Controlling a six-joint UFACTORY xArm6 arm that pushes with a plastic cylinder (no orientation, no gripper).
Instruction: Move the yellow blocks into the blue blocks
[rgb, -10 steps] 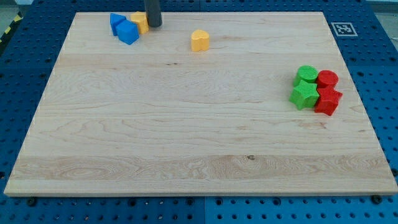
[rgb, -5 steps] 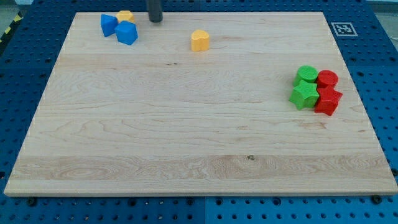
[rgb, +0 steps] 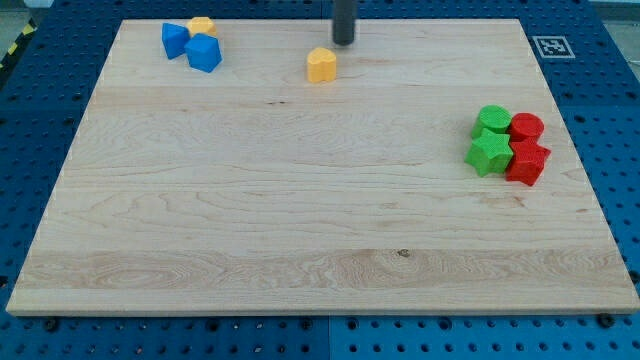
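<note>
Yellow block (rgb: 321, 65) sits alone near table (rgb: 300, 220) top centre, well apart from blue blocks (rgb: 190, 45) at top left, where another yellow (rgb: 203, 25) touches them. My tip (rgb: 343, 41), a bare rod tool grasping nothing, is just above-right of the lone yellow. Green (rgb: 490, 140) and red (rgb: 526, 148) blocks cluster at right.

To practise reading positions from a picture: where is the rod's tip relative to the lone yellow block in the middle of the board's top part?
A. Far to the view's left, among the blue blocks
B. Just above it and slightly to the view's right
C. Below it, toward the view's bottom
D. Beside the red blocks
B: my tip stands just above and slightly right of the lone yellow block, with a small gap between them.
</note>
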